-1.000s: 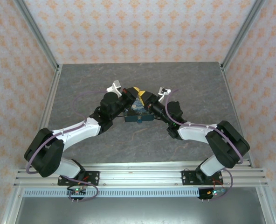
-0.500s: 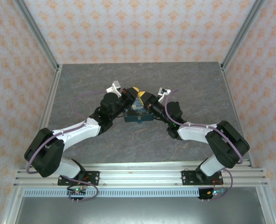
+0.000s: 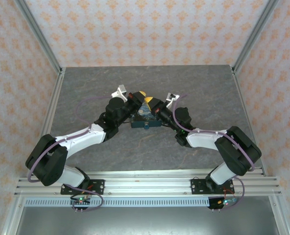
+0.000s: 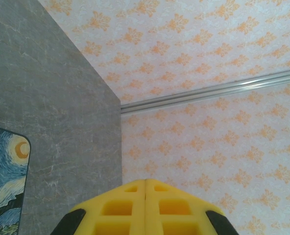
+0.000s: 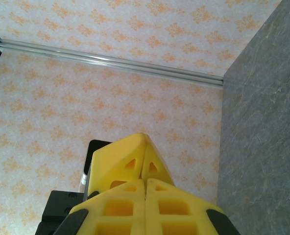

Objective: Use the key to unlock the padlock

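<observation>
The padlock (image 3: 146,114) is on the front of a small box with a swirling blue-and-yellow painted top and teal sides, which lies on the grey table between the two wrists. One corner of the box (image 4: 5,181) shows at the lower left of the left wrist view. My left gripper (image 3: 141,94) (image 4: 145,182) hovers over its far edge, its yellow fingers pressed together with nothing between them. My right gripper (image 3: 147,101) (image 5: 145,181) is shut too, tip to tip with the left gripper's fingers (image 5: 130,159) just beyond it. The key is hidden.
The grey marbled table (image 3: 199,93) has open room all around the arms. Orange-patterned walls (image 3: 145,34) and aluminium frame posts (image 3: 39,39) close it in at the back and sides. A metal rail (image 3: 145,181) runs along the near edge.
Both arms stay almost where they were over the box. The right gripper's jaws have closed the last bit.
</observation>
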